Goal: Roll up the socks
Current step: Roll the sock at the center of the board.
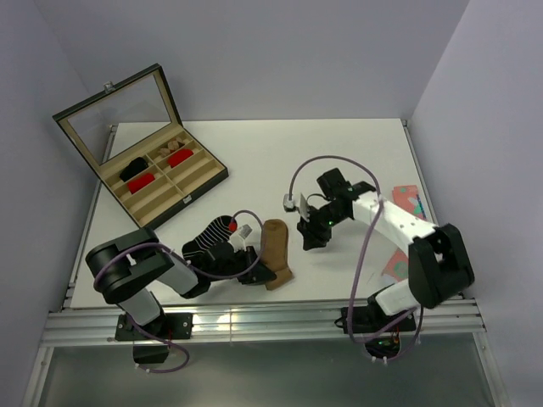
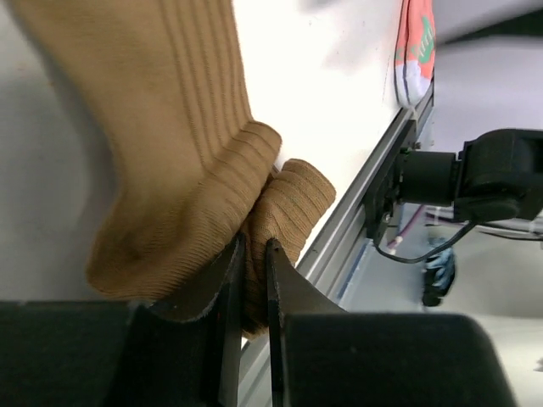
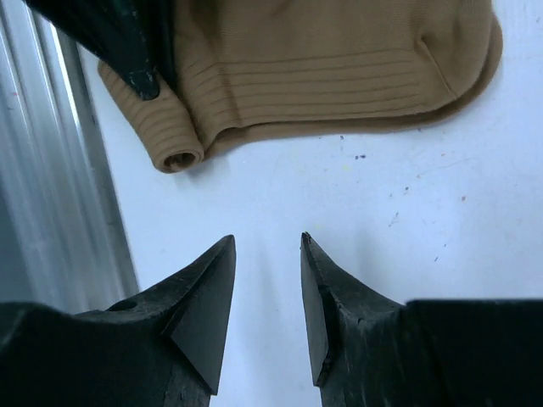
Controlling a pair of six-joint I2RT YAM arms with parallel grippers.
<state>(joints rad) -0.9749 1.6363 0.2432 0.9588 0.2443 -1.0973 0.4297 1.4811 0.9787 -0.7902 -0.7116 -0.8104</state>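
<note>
The tan-brown sock (image 1: 276, 248) lies near the table's front edge, its near end curled into a small roll (image 3: 174, 148). My left gripper (image 2: 253, 243) is shut on that rolled cuff end, with ribbed tan fabric (image 2: 170, 127) pinched between the jaws. The black sock with thin white stripes (image 1: 210, 234) lies just left of it, partly under the left arm. My right gripper (image 3: 266, 237) stands open over bare table, a short way right of the tan sock (image 3: 339, 59), with nothing between its fingers. In the top view it (image 1: 310, 239) hovers beside the sock's upper end.
An open wooden box (image 1: 127, 161) with red bundles stands at the back left. A coral-pink patterned sock (image 1: 409, 202) lies at the right edge under the right arm. The table's front metal rail (image 2: 356, 212) runs close to the left gripper.
</note>
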